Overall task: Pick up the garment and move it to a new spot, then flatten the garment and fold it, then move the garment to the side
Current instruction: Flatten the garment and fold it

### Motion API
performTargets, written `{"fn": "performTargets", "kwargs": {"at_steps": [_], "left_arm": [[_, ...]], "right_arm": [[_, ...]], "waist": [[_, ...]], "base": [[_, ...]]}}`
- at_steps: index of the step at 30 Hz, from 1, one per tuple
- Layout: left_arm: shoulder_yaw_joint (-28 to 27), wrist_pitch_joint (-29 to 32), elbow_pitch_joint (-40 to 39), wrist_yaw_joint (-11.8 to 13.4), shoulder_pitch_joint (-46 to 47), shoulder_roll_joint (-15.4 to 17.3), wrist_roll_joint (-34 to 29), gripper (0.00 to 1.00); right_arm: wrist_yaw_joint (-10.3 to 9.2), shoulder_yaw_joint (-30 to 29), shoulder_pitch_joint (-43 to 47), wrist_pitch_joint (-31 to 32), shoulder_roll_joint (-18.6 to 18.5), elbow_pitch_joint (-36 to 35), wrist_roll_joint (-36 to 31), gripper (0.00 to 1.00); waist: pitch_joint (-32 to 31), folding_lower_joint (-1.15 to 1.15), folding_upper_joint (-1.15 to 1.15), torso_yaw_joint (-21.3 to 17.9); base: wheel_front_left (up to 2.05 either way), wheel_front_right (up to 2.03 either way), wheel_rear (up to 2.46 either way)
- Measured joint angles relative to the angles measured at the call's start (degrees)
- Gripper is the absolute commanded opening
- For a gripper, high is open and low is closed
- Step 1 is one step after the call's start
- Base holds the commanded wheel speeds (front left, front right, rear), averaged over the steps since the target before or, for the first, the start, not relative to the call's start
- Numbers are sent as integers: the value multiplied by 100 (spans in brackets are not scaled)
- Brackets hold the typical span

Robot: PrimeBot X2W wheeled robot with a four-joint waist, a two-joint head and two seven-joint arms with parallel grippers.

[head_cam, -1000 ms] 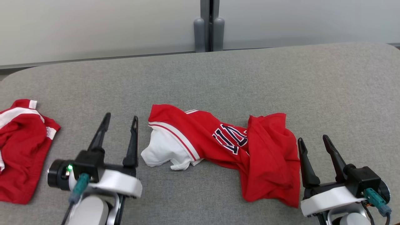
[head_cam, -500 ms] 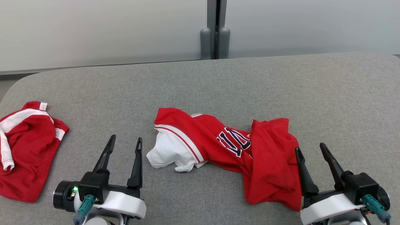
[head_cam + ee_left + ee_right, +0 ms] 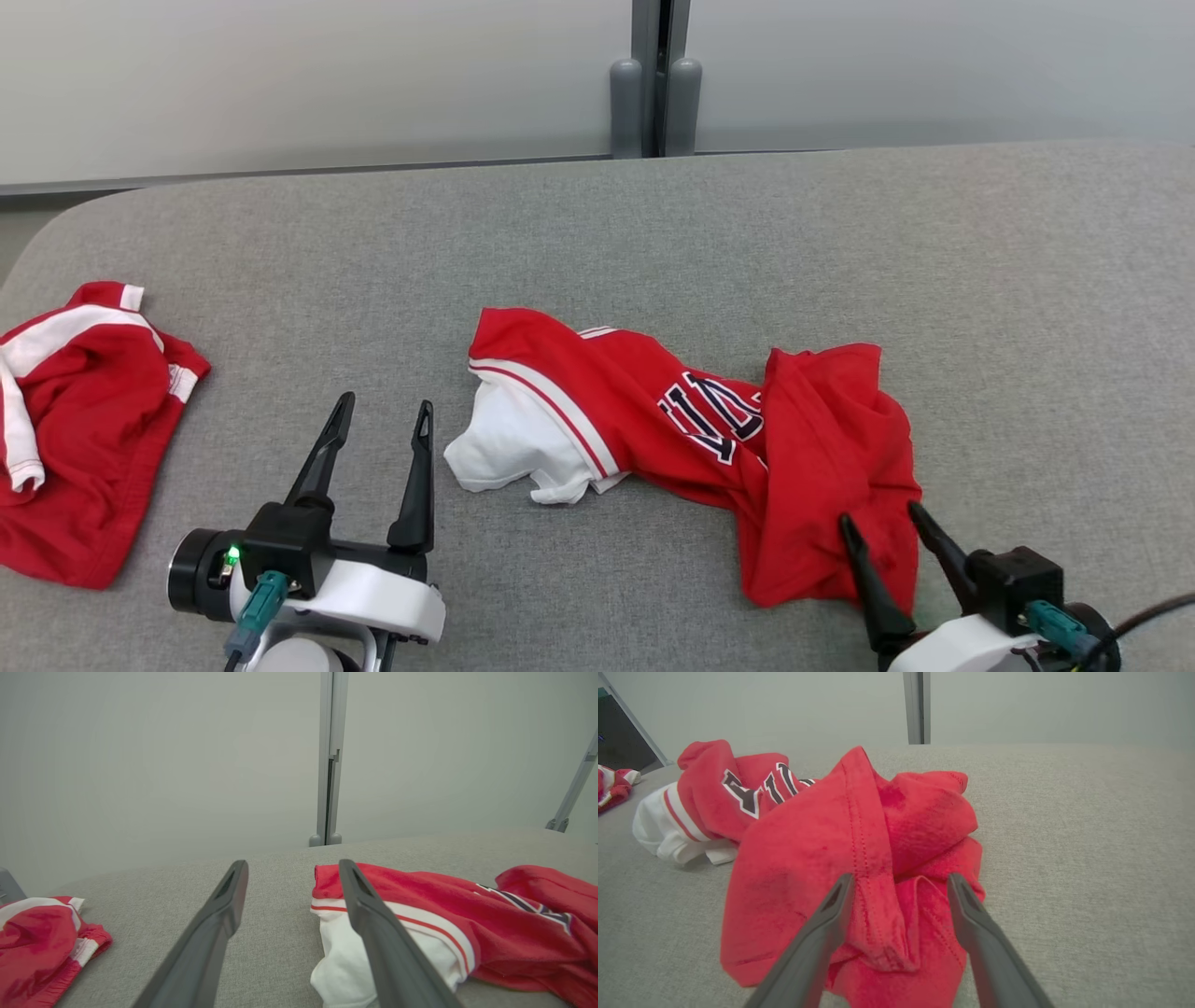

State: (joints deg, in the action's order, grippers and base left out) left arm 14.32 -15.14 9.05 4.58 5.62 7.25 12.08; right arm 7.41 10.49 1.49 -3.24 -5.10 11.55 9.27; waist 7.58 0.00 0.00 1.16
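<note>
The garment (image 3: pixel 672 411) is a crumpled red shirt with a white sleeve and dark lettering, lying mid-table; it also appears in the left wrist view (image 3: pixel 444 896) and the right wrist view (image 3: pixel 808 849). My left gripper (image 3: pixel 386 401) stands open just left of the white sleeve, apart from it, with bare table between its fingers (image 3: pixel 293 863). My right gripper (image 3: pixel 879 513) is open at the garment's near right end. In the right wrist view its fingers straddle a raised red fold (image 3: pixel 901 877) without closing on it.
A second red and white garment (image 3: pixel 84 420) lies bunched at the table's left edge, also in the left wrist view (image 3: pixel 37 933). The grey padded table (image 3: pixel 653 233) stretches bare behind and to the right. Grey wall panels with a post (image 3: pixel 653 93) stand behind.
The head camera has shifted. My right gripper has drawn back and moved left, so its fingertips now overlap the garment's near right end. My left gripper has pulled back slightly.
</note>
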Motion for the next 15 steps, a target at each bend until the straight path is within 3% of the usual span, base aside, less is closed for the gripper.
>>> {"fn": "performTargets", "kwargs": {"at_steps": [3,4,7,15], "left_arm": [[-23,1,8,-46,45,-33,-24,100],[-33,0,9,-47,55,-44,-31,100],[-56,0,12,-57,62,-76,-57,100],[-164,1,-18,-107,75,-144,-140,100]], "right_arm": [[0,126,-66,171,-2,132,49,100],[0,189,-87,237,-15,179,98,59],[2,233,-154,271,-82,198,149,0],[1,254,-314,163,-230,-187,326,0]], "waist": [[46,0,0,43],[59,0,0,57],[89,0,0,90],[138,0,0,63]], "base": [[0,0,0],[0,0,0],[0,0,0],[0,0,0]]}}
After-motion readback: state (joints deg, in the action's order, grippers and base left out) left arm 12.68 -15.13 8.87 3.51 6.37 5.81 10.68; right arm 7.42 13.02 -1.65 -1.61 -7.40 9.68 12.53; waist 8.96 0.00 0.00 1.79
